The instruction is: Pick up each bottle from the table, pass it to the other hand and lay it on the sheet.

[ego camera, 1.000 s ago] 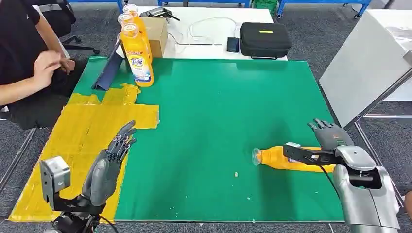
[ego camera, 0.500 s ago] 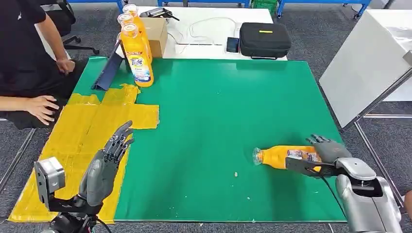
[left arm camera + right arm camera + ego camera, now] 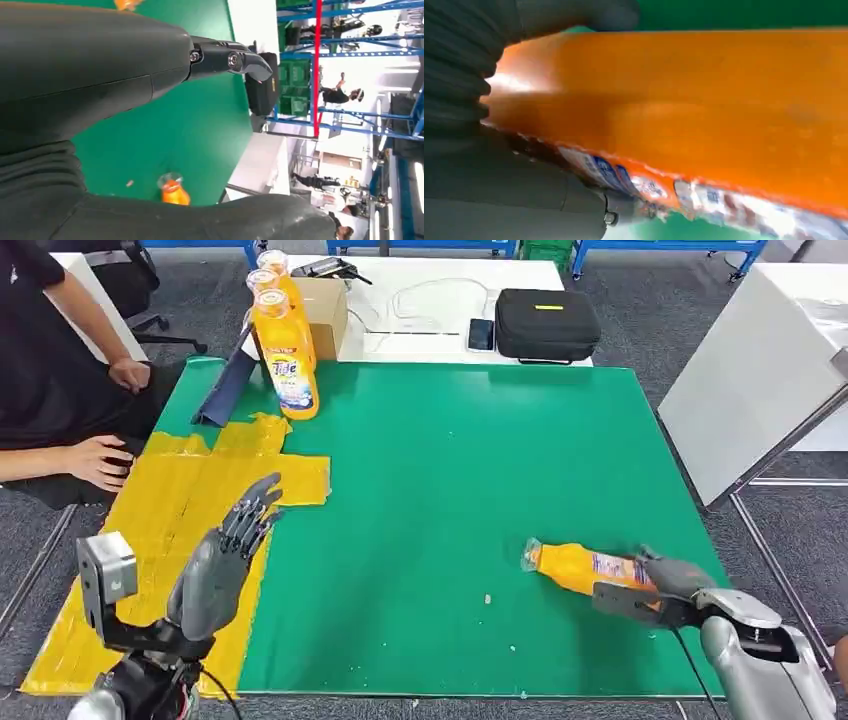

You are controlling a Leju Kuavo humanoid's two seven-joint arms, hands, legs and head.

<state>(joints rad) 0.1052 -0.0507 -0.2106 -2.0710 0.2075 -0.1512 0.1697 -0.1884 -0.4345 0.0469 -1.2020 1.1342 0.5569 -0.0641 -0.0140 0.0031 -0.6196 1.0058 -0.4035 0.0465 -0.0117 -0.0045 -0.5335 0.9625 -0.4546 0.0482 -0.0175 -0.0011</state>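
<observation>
An orange bottle (image 3: 575,567) lies on its side on the green mat (image 3: 450,470) near the front right, cap end toward the middle. My right hand (image 3: 660,585) is wrapped round its base end, thumb across the front and fingers behind. Close up, the right hand (image 3: 499,165) presses against the orange bottle (image 3: 704,110) and its label. My left hand (image 3: 225,565) hovers open, fingers spread, over the edge of the yellow sheet (image 3: 170,500). Past the left hand (image 3: 100,75) the lying bottle (image 3: 172,189) shows small. Three upright orange bottles (image 3: 285,360) stand at the back left.
A person sits at the left with a hand (image 3: 100,460) on the sheet's edge. A dark blue stand (image 3: 225,390) leans by the upright bottles. Behind the mat are a cardboard box (image 3: 325,310), a phone (image 3: 480,333) and a black case (image 3: 545,322). A white panel (image 3: 760,370) stands right.
My right hand has come down and closed round the lying bottle, which has turned slightly. The person's hand moved down onto the sheet's edge. My left hand barely shifted.
</observation>
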